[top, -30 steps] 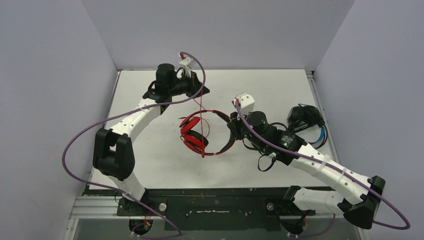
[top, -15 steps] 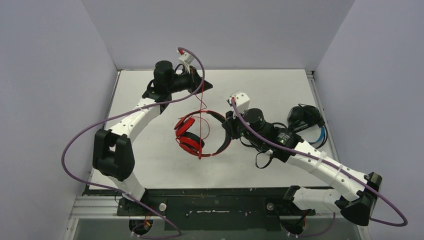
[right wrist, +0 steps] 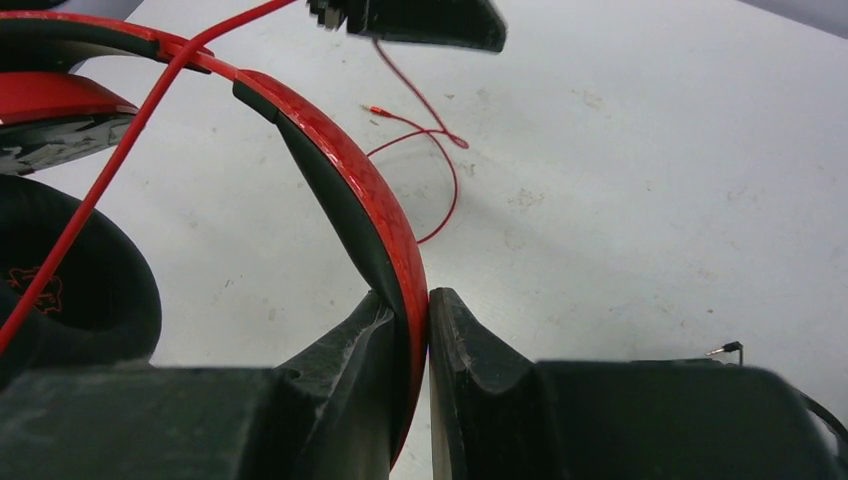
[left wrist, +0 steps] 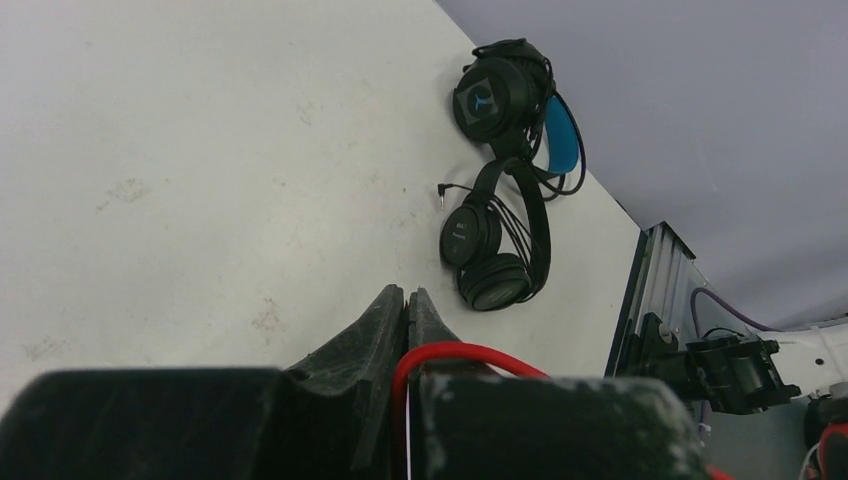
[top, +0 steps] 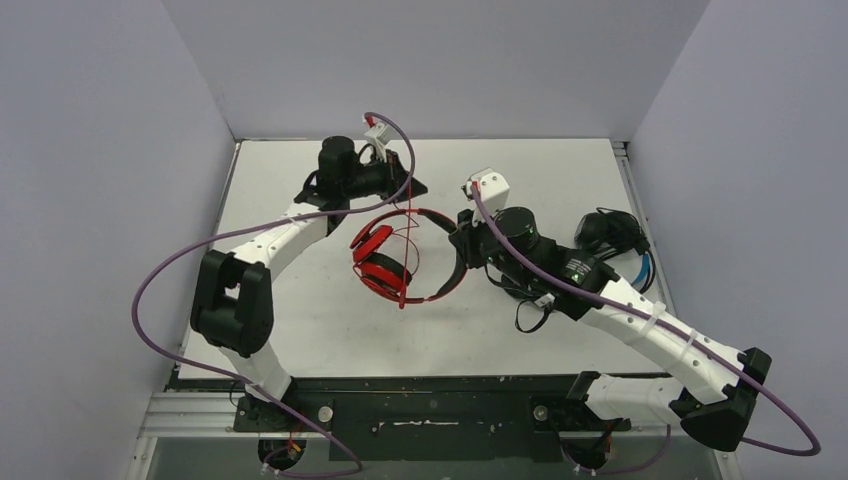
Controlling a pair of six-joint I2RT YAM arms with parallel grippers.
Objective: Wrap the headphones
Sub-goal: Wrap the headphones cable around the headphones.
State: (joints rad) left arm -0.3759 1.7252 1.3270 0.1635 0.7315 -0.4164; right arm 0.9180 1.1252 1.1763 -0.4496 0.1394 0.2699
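Observation:
The red headphones point(top: 382, 264) hang above the table's middle. My right gripper point(top: 462, 250) is shut on their red headband point(right wrist: 350, 190), which runs between its jaws point(right wrist: 412, 300). One black-padded ear cup point(right wrist: 90, 290) shows at the left of the right wrist view. My left gripper point(top: 408, 187) is behind the headphones, shut on the red cord point(left wrist: 450, 352), which loops out between its jaws point(left wrist: 406, 295). The cord point(top: 405, 225) crosses the headband, and its plug end point(right wrist: 378, 110) lies on the table. The all-black headphones point(left wrist: 490, 250) and the blue-banded headphones point(left wrist: 500, 95) lie at the right.
The blue-banded headphones point(top: 610, 235) sit near the table's right edge, partly behind my right arm. A black cable loop point(top: 525, 325) lies under that arm, and a black plug point(right wrist: 728, 348) rests on the table. Walls enclose the table on three sides.
My left gripper has barely moved with the red cord. My right arm has shifted the headphones slightly. Both grips are unchanged.

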